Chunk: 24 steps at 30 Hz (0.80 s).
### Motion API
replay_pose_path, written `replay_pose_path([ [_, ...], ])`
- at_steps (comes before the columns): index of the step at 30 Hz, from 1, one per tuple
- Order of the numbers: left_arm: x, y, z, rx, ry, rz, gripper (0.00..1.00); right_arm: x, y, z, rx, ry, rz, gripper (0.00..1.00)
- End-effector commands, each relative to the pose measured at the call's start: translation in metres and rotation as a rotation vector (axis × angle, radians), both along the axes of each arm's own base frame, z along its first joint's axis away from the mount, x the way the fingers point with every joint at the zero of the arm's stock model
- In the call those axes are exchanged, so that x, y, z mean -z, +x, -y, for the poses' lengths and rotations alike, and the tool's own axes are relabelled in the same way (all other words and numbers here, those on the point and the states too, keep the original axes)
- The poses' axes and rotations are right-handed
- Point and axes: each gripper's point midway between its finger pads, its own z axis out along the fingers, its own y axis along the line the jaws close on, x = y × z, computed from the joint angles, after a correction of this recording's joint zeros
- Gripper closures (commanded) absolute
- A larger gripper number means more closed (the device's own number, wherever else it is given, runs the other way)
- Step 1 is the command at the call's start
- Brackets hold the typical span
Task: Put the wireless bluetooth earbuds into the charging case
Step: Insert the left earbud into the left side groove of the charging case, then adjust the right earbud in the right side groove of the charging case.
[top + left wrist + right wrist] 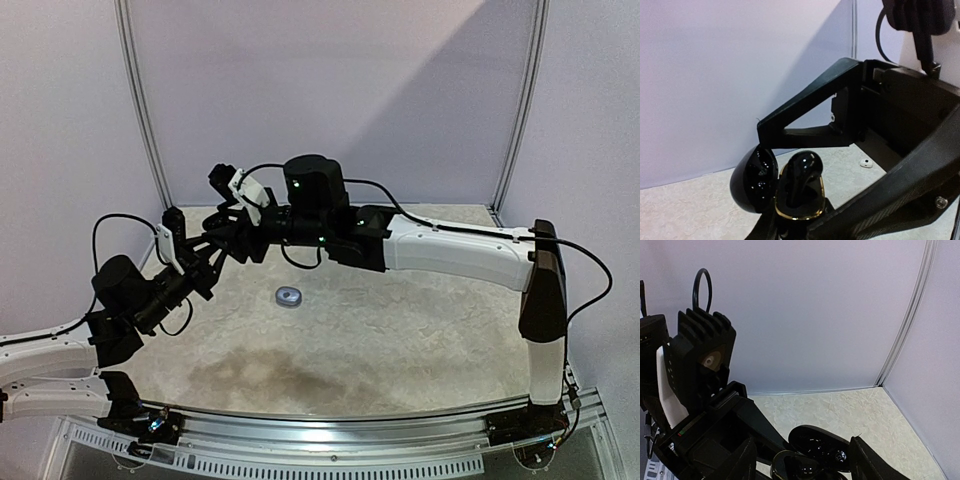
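Earbud (802, 172) in open case (753, 181), L hand (800, 228) (mid-air)

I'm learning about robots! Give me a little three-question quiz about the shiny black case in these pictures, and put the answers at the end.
1. True or false: the lid of the black case is shut.
2. Which one holds the case up off the table? A) the left gripper B) the right gripper C) neither, it lies flat on the table
3. Fill in: the earbud sticking up out of the case is coloured ___.
Key: 1 false; 2 A; 3 black.
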Motion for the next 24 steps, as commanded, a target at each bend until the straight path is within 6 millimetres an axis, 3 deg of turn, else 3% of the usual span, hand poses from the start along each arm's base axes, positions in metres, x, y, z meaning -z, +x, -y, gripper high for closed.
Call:
replay_pose_path([
  [1, -0.019, -0.009, 0.007, 0.063, -0.036, 0.037, 1.0, -0.021, -0.004, 0.009, -0.025, 0.0, 0.048, 0.34],
  [10, -0.015, -0.01, 0.007, 0.076, -0.043, 0.019, 1.0, -0.051, -0.016, 0.02, -0.067, 0.029, 0.121, 0.29],
  [18, -0.014, -0.011, 0.008, 0.088, -0.047, 0.009, 1.0, -0.075, -0.049, 0.033, -0.215, 0.05, 0.139, 0.27],
  [21, -0.014, -0.012, 0.009, 0.095, -0.046, 0.008, 1.0, -0.08, -0.056, 0.044, -0.283, 0.033, 0.122, 0.33],
  [24, -0.014, -0.02, 0.015, 0.15, -0.03, 0.027, 1.0, -0.081, -0.055, 0.059, -0.32, -0.012, 0.071, 0.48],
])
